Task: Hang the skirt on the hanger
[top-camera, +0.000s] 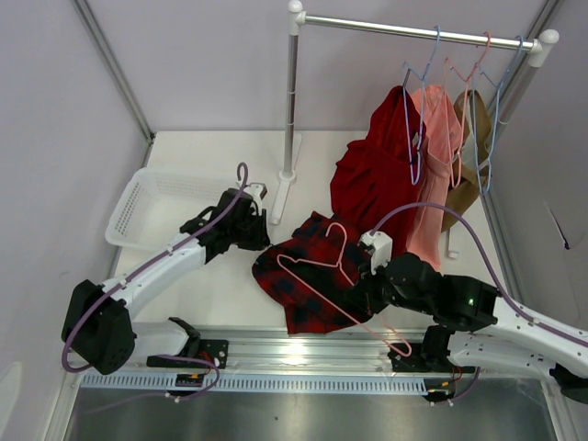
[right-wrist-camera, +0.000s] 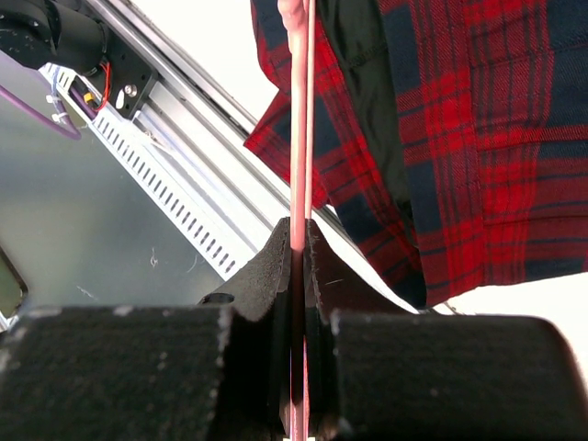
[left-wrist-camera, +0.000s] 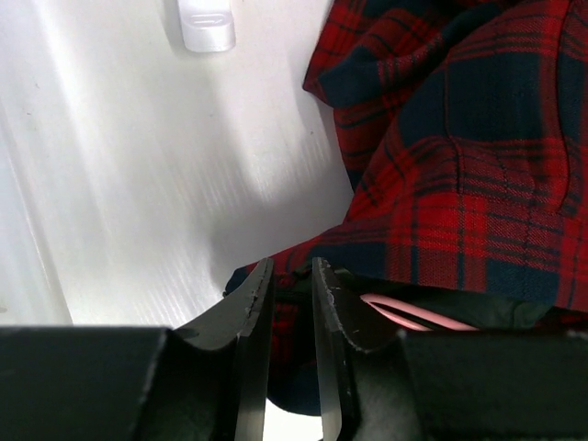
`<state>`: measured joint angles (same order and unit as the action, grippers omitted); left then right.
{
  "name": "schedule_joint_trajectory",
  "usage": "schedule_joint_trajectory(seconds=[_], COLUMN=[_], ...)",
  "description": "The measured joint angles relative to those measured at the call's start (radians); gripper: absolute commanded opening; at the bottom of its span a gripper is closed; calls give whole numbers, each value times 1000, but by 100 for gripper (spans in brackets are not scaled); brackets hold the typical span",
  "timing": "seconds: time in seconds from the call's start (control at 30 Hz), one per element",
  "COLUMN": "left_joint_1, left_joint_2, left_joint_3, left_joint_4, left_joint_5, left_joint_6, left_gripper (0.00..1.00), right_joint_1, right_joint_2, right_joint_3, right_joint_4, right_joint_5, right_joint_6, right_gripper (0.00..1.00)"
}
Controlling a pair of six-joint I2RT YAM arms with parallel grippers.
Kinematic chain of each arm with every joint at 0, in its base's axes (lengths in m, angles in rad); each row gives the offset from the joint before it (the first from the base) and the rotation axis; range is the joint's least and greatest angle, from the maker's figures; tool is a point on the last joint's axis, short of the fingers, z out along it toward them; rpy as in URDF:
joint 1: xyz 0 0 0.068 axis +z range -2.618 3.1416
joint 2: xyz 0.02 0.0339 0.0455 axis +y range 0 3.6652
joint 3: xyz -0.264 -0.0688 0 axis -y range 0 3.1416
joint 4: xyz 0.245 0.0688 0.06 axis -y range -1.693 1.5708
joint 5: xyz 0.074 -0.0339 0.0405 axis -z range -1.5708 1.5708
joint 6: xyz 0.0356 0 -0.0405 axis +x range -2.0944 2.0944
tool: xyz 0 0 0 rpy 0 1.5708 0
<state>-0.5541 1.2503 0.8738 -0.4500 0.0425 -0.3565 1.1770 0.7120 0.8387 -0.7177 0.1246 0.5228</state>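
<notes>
Two grippers low over the white table [top-camera: 216,289], both at the red-and-black plaid skirt [top-camera: 299,280]. Skirt crumpled near table centre, a touch toward 5 o'clock. On top of it, the pale-pink wire hanger [top-camera: 331,299], hook toward 12 o'clock, long wire slanting down toward 5 o'clock, low corner out past the table's near edge.

Right gripper [top-camera: 366,292] at the skirt's 3 o'clock side, jaws clenched on the hanger. Seen from the right wrist: thin pink wire [right-wrist-camera: 299,110] pinched straight between the black fingers [right-wrist-camera: 271,266] of the gripper [right-wrist-camera: 296,230], plaid cloth [right-wrist-camera: 478,119] off toward 2 o'clock.

Left gripper [top-camera: 257,234] at the skirt's 10 o'clock edge. Seen from the left wrist: gripper [left-wrist-camera: 291,271] with jaws only a narrow slit apart, plaid hem [left-wrist-camera: 441,184] showing through the slit and spreading toward 1 o'clock. Cannot tell whether cloth is pinched there or merely behind.

White mesh basket [top-camera: 147,207] at 9 o'clock. Clothes rail [top-camera: 413,32] at 1 o'clock, with a plain red garment [top-camera: 372,175], a salmon-pink garment [top-camera: 441,138] and blue wire hangers [top-camera: 411,87].
</notes>
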Motion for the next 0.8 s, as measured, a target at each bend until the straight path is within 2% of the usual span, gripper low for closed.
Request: schedule_joint_trajectory(seconds=[0.27, 0.47, 0.8], left_joint_1=[7, 17, 31], left_joint_2=[7, 6, 6], left_joint_3=[0, 0, 0], left_joint_4=[-3, -8, -8], left_joint_5=[64, 102, 151], left_joint_6=[28, 44, 56], left_gripper=[28, 35, 33], right_joint_1=[0, -7, -87], right_joint_2=[-9, -28, 13], right_joint_3=[0, 10, 45], right_joint_4=[-15, -57, -100], right_joint_5=[14, 58, 69], right_joint_6=[0, -5, 0], right_gripper=[0, 0, 0])
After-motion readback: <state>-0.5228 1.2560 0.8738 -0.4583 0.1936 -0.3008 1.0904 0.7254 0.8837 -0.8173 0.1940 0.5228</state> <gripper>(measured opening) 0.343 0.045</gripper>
